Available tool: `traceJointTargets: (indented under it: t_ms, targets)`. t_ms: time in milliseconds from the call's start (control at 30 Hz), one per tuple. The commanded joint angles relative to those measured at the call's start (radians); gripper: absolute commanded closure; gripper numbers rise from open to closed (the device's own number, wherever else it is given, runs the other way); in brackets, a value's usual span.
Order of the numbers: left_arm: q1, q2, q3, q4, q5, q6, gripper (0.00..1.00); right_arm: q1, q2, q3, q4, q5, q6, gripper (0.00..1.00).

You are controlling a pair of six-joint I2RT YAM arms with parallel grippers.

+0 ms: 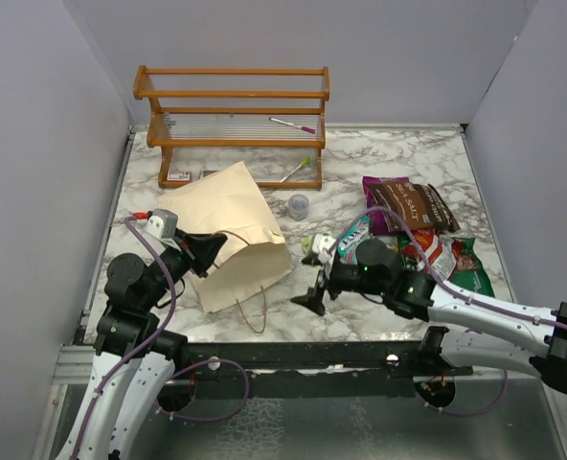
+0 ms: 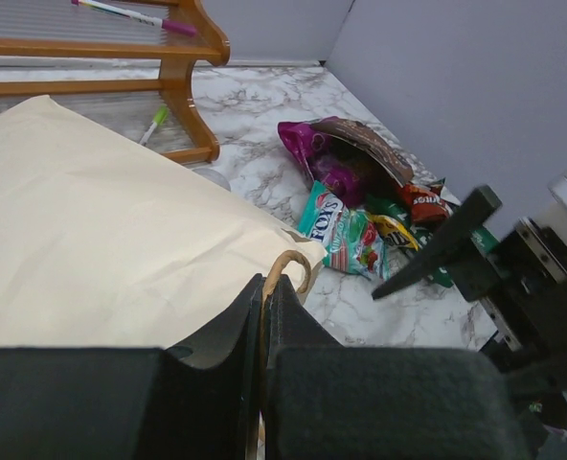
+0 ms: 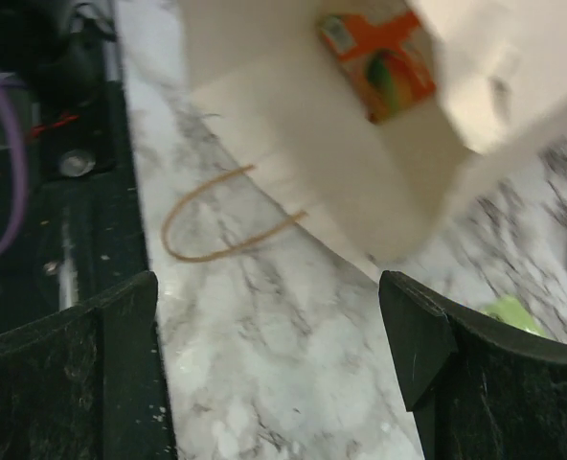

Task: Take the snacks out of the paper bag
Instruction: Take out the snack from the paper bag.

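Note:
The cream paper bag [image 1: 231, 225] lies on its side, mouth toward the near edge. My left gripper [image 1: 207, 251] is shut on its upper tan string handle [image 2: 285, 268], which sticks out between the closed jaws. The other handle loop [image 3: 216, 220] lies flat on the marble. My right gripper [image 3: 269, 316] stands open and holds nothing, just in front of the bag's mouth. An orange packet [image 3: 379, 62] shows inside the bag. Several snacks [image 1: 413, 225] are piled at the right, among them a dark brown packet [image 1: 408, 206] and a teal one [image 2: 341, 230].
A wooden rack [image 1: 231, 120] with markers on it stands at the back, behind the bag. A small clear cup [image 1: 299, 205] sits between the bag and the pile. The black rail at the table's near edge [image 3: 63, 240] is nearer to me than my right gripper.

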Motion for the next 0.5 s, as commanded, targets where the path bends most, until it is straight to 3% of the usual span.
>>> traceJointTargets:
  t_ms: [0,100,267,467]
  targets:
    - [0.008,-0.018,0.017,0.021,-0.007,-0.003,1.00,0.219,-0.009,-0.063,0.236,0.009,-0.164,0.01]
    - [0.008,-0.018,0.017,0.021,-0.007,-0.001,1.00,0.347,0.085,-0.058,0.317,0.140,-0.300,0.01]
    - [0.009,-0.019,0.018,0.020,-0.004,0.000,1.00,0.429,0.317,0.021,0.403,0.285,-0.544,0.01]
    - [0.008,-0.030,0.018,0.019,-0.006,0.000,1.00,0.437,0.563,0.029,0.828,0.394,-0.772,0.01]
